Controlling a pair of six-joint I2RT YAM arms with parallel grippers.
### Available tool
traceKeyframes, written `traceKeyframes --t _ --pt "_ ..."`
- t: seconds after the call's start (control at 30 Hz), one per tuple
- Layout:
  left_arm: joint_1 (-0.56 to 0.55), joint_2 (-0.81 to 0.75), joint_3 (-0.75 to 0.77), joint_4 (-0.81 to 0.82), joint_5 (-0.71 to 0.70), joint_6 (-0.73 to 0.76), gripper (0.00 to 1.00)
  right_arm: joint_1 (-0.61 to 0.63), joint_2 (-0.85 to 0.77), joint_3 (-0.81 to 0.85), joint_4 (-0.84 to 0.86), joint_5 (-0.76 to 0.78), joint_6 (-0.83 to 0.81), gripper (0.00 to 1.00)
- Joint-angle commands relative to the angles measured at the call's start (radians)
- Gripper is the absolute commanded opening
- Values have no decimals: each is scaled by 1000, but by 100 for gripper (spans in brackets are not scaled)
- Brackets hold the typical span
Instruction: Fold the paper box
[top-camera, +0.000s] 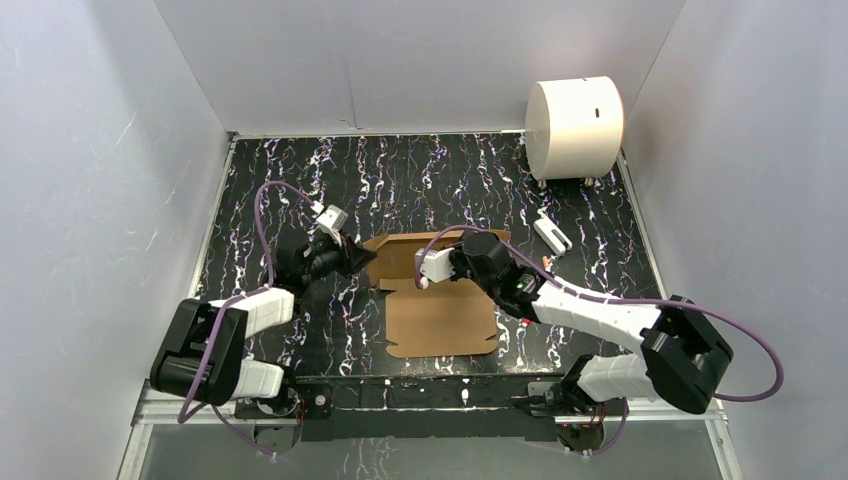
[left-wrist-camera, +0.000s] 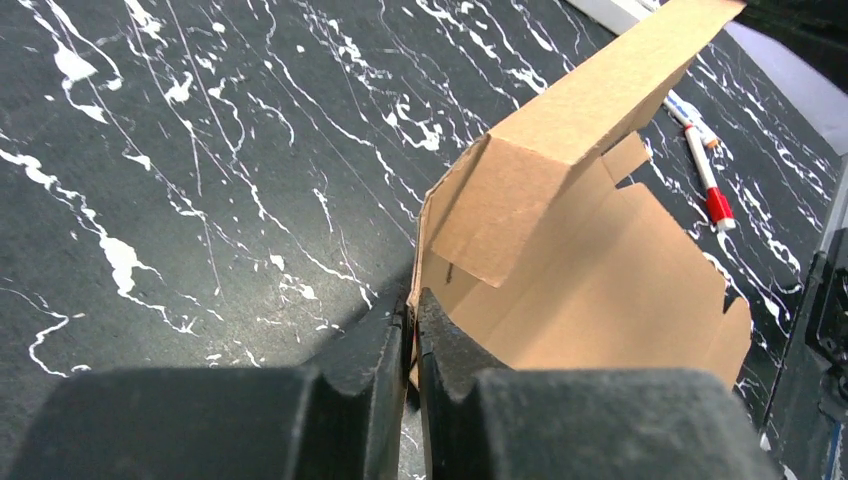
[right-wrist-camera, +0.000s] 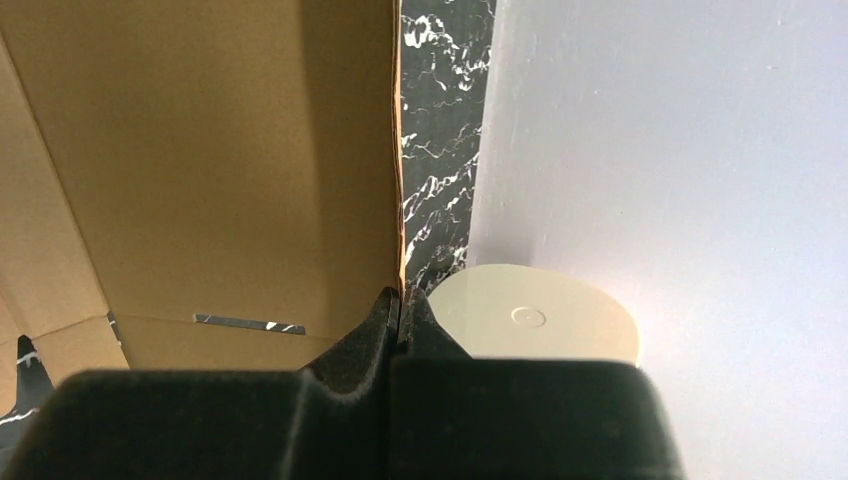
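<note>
The paper box (top-camera: 440, 318) is a brown cardboard piece lying mid-table, its near panel flat and its far part raised. My left gripper (top-camera: 362, 256) is shut on the box's left edge; in the left wrist view (left-wrist-camera: 414, 312) the cardboard (left-wrist-camera: 560, 250) is pinched between the fingers, with a side flap and the far wall standing up. My right gripper (top-camera: 462, 256) is shut on the raised far panel; in the right wrist view (right-wrist-camera: 399, 303) the thin cardboard edge (right-wrist-camera: 220, 170) runs up from between the fingers.
A large white cylinder (top-camera: 574, 128) stands at the back right, also in the right wrist view (right-wrist-camera: 535, 322). A small white object (top-camera: 552, 233) lies right of the box. A red-and-white pen (left-wrist-camera: 706, 170) lies right of the box. White walls enclose the black marbled table (top-camera: 300, 190).
</note>
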Motion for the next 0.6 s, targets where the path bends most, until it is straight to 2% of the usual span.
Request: traceKeyframes --t 0.0,0.23,0.4,0.57 --pt "-22 -86 39 38 -58 -19 5 8 26 10 177 44 -22 0" --pt "-154 -137 54 -15 -319 21 7 16 107 30 334 91 -61 0" --pt "-181 -105 80 -49 -414 30 8 22 148 28 418 83 -84 0" --pt "-274 -78 77 -19 -530 49 10 56 170 -19 533 82 -138 0"
